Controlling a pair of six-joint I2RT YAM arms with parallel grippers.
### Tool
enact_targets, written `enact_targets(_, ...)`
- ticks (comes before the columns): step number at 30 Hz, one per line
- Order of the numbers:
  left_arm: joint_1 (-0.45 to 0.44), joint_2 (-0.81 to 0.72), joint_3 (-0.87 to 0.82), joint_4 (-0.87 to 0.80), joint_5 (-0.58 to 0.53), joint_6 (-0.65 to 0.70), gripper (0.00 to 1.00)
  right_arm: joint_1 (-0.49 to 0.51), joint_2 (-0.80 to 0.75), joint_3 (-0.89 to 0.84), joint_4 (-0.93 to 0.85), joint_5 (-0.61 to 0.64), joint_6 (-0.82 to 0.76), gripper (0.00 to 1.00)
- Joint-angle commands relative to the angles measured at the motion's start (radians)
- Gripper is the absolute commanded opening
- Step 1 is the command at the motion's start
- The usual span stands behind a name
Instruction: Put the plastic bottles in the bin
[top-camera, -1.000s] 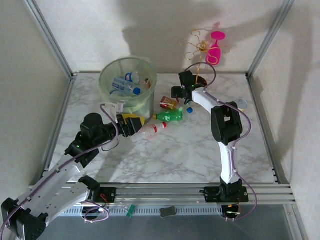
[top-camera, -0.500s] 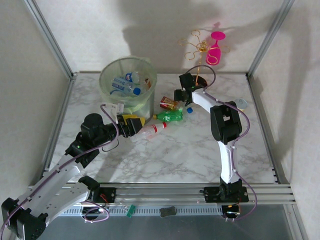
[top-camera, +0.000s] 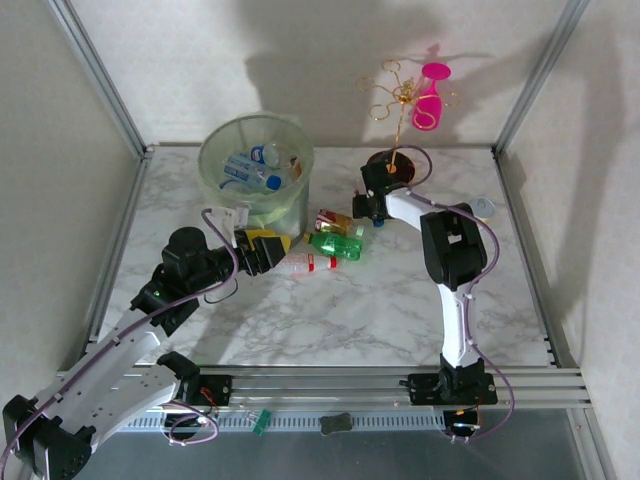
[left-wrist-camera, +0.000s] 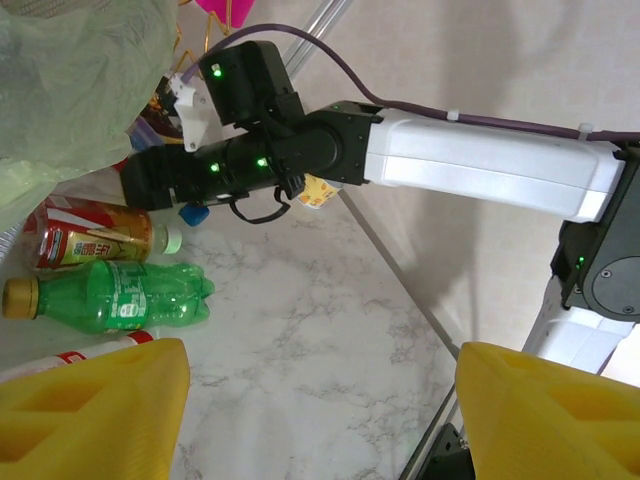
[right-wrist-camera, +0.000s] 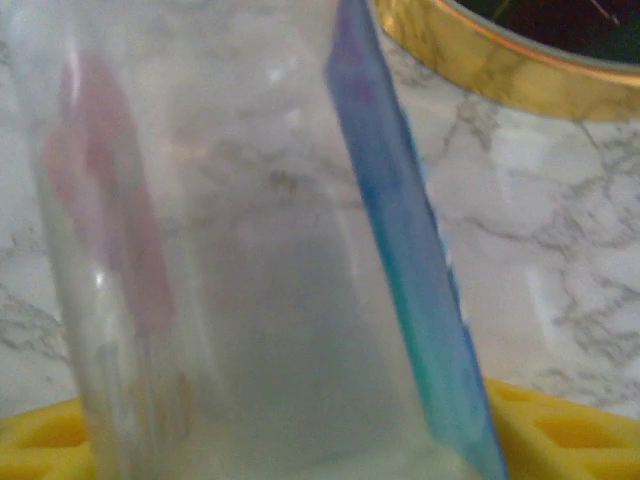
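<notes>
Marble surface (top-camera: 380, 300) | translucent grey-green round bin (top-camera: 285, 213) holds plastic bottles (top-camera: 250, 170) | green plastic bottle (top-camera: 337, 245) lies right of bin | left hand (top-camera: 264, 251) spread wide beside bin | right hand (top-camera: 366, 208) grips clear blue-labelled bottle (right-wrist-camera: 230, 250), right of bin

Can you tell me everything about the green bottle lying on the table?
The green bottle is see-through green plastic, with a green label around its middle, a bumpy bottom and a gold-brown cap screwed on. It looks empty. It lies flat on its side on the marble table. A red-labelled bottle lies right beside it, so close they may be touching. Nothing is gripping the green bottle.
</notes>
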Motion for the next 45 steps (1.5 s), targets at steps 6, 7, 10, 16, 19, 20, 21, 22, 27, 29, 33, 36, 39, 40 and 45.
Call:
enact_targets(6, -0.008, 0.005, 0.000, 0.013, 0.004, 0.027, 0.70, -0.004, -0.178, -0.126, 0.091, 0.001, 0.024, 0.56)
enact_targets(7, -0.009, 0.008, 0.000, 0.014, 0.003, 0.028, 0.70, -0.003, -0.195, -0.142, 0.097, 0.001, 0.029, 0.55)
enact_targets(10, -0.009, 0.013, 0.001, 0.012, 0.000, 0.028, 0.70, 0.000, -0.246, -0.187, 0.114, -0.005, 0.038, 0.54)
enact_targets(16, -0.010, 0.016, 0.001, 0.010, -0.015, 0.021, 0.70, 0.026, -0.353, -0.275, 0.142, -0.006, 0.054, 0.51)
enact_targets(19, -0.009, 0.018, 0.000, 0.019, -0.022, 0.008, 0.70, 0.032, -0.393, -0.313, 0.150, -0.008, 0.058, 0.48)
enact_targets(20, -0.010, 0.019, -0.002, 0.023, -0.022, 0.002, 0.70, 0.032, -0.405, -0.322, 0.150, -0.008, 0.061, 0.47)
enact_targets(21, -0.012, 0.020, -0.003, 0.026, -0.022, -0.001, 0.70, 0.033, -0.422, -0.334, 0.152, -0.012, 0.066, 0.46)
enact_targets(22, -0.014, 0.022, -0.003, 0.028, -0.023, -0.005, 0.69, 0.033, -0.440, -0.348, 0.156, -0.014, 0.069, 0.46)
enact_targets(27, -0.025, 0.017, 0.012, 0.015, -0.068, -0.022, 0.69, 0.072, -0.556, -0.392, 0.158, -0.009, 0.060, 0.46)
enact_targets(29, -0.027, 0.018, 0.032, -0.003, -0.111, -0.029, 0.71, 0.110, -0.613, -0.407, 0.165, 0.000, 0.040, 0.46)
enact_targets(33, -0.036, 0.036, 0.090, 0.006, -0.174, -0.083, 0.77, 0.210, -0.719, -0.453, 0.214, 0.007, 0.005, 0.47)
enact_targets(36, -0.060, 0.076, 0.153, 0.021, -0.178, -0.108, 0.82, 0.268, -0.782, -0.476, 0.247, 0.000, 0.002, 0.47)
enact_targets(39, -0.087, 0.136, 0.247, -0.020, -0.196, -0.095, 0.85, 0.332, -0.844, -0.495, 0.289, -0.018, -0.010, 0.47)
enact_targets(40, -0.092, 0.154, 0.271, -0.029, -0.201, -0.098, 0.86, 0.353, -0.859, -0.499, 0.298, -0.022, -0.016, 0.47)
enact_targets(45, -0.114, 0.240, 0.375, -0.070, -0.255, -0.135, 0.90, 0.435, -0.926, -0.494, 0.315, -0.018, -0.031, 0.47)
